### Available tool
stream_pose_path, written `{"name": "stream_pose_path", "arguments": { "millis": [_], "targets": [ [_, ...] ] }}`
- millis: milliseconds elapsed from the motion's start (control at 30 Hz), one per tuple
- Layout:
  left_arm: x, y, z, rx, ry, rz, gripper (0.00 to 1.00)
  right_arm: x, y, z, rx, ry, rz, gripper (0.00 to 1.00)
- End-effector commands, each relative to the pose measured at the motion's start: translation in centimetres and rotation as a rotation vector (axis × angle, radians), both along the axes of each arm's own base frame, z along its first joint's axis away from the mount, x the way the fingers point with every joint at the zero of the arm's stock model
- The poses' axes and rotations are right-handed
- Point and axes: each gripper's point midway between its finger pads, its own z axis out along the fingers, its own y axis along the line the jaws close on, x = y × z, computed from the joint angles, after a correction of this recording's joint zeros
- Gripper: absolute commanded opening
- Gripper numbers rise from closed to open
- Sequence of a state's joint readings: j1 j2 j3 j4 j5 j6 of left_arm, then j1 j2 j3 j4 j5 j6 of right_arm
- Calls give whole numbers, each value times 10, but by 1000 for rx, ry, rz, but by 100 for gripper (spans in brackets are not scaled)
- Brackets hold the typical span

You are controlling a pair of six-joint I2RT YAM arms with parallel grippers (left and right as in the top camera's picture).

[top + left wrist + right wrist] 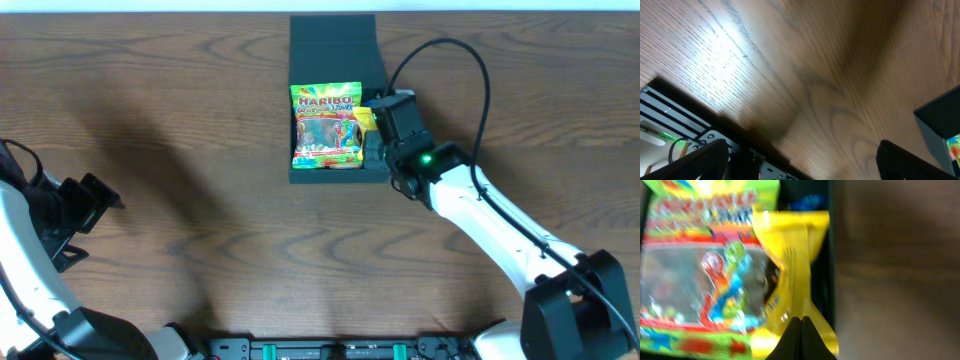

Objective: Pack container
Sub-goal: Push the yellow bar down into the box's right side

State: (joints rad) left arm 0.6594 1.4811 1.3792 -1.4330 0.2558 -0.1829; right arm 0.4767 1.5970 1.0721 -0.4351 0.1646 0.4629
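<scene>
The container (335,50) is a dark square box at the table's far middle, its flap lid open toward the back. A green Haribo packet (326,125) lies flat inside it, blurred in the right wrist view (705,280). A yellow packet (365,120) stands crumpled between the Haribo packet and the box's right wall (830,255). My right gripper (801,322) is shut, its tips pressed together right at the yellow packet (790,255); whether film is pinched between them is unclear. My left gripper (95,195) hangs open and empty at the table's left edge, far from the box.
Something small and blue (807,202) shows deep in the box's far right corner. A black cable (470,70) loops above the right arm. The box's near corner (940,117) shows at the right of the left wrist view, over wood-grain table (815,75).
</scene>
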Motion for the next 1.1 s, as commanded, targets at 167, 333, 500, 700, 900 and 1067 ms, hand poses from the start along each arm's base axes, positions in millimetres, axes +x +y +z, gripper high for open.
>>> {"name": "stream_pose_path", "arguments": {
  "millis": [167, 333, 500, 700, 900, 1067],
  "targets": [
    [0, 2, 3, 10, -7, 4, 95, 5, 6, -27, -17, 17, 13, 2],
    [0, 2, 3, 11, -7, 4, 95, 15, 11, -49, -20, 22, 13, 2],
    [0, 2, 3, 11, -7, 4, 95, 13, 10, -76, -52, 73, 21, 2],
    [0, 2, 3, 11, -7, 4, 95, 21, 11, -33, -65, -28, 74, 2],
    [0, 2, 3, 11, -7, 4, 95, -6, 6, 37, -6, -98, 95, 2],
    [0, 2, 3, 11, -7, 4, 95, -35, 16, 20, 36, 27, 105, 2]
  ]
}}
